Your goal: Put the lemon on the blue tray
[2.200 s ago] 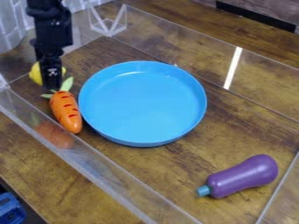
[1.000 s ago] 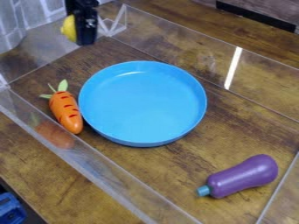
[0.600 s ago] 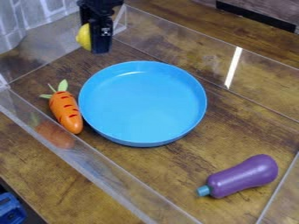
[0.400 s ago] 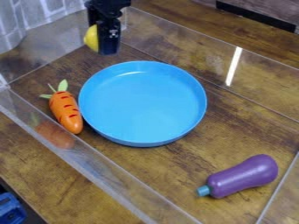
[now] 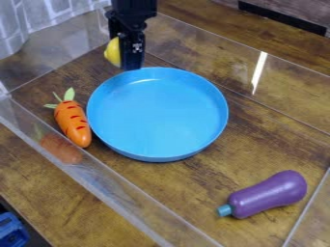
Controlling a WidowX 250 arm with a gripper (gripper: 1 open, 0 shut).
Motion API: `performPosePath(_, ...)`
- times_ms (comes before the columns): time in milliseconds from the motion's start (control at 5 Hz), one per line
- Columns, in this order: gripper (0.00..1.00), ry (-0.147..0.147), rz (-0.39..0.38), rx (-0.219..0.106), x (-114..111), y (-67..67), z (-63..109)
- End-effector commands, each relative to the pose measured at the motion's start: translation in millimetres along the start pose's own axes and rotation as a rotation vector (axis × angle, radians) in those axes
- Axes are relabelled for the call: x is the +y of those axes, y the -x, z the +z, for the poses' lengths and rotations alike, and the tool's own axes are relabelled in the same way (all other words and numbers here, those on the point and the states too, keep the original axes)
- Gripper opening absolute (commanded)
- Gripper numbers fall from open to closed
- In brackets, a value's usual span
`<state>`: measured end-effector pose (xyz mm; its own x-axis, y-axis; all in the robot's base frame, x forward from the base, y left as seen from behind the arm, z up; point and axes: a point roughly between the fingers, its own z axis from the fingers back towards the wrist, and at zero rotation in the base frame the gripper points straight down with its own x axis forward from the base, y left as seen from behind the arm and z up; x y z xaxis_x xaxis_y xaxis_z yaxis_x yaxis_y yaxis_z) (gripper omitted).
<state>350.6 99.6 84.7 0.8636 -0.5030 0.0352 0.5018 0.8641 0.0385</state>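
The lemon [image 5: 114, 50], small, smooth and yellow, sits clamped in the black gripper [image 5: 125, 54], whose fingers are clenched on it; only its left side shows past the dark finger. It hangs just past the tray's [image 5: 204, 138] far-left rim, at the upper left of the dish, and whether it is over the rim or just outside it cannot be told.

The tray is a wide round dish of bright blue plastic with a shallow raised rim and a smooth, bare floor, so the whole inside is open room. The gripper stands upright above the tray's far edge, pointing down.

Left of the tray, just beside its rim but apart from it, lies the carrot [image 5: 72, 120]: orange, tapered, with dark grooves and a green top pointing away from the tray. Well to the tray's lower right lies the eggplant [image 5: 268, 195], purple, glossy and rounded, on its side with open tabletop between.

All rest on a dark wooden table [image 5: 284, 116] with visible grain. A clear wall [image 5: 77, 164] with pale edges runs along the tray's near-left side, close behind the carrot.
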Motion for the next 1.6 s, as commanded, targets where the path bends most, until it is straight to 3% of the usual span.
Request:
performPosePath(0,0.0,-0.038,-0.026,-0.044,-4.3,-11.4,11.2)
performPosePath(400,0.0,-0.032,-0.043,-0.046,-2.7,-16.1,1.1)
performPosePath(600,1.0,-0.031,-0.047,-0.016,0.3,-12.5,-2.9)
performPosePath(1400,1.0,-0.022,-0.138,-0.001,11.2,-7.5,-15.1)
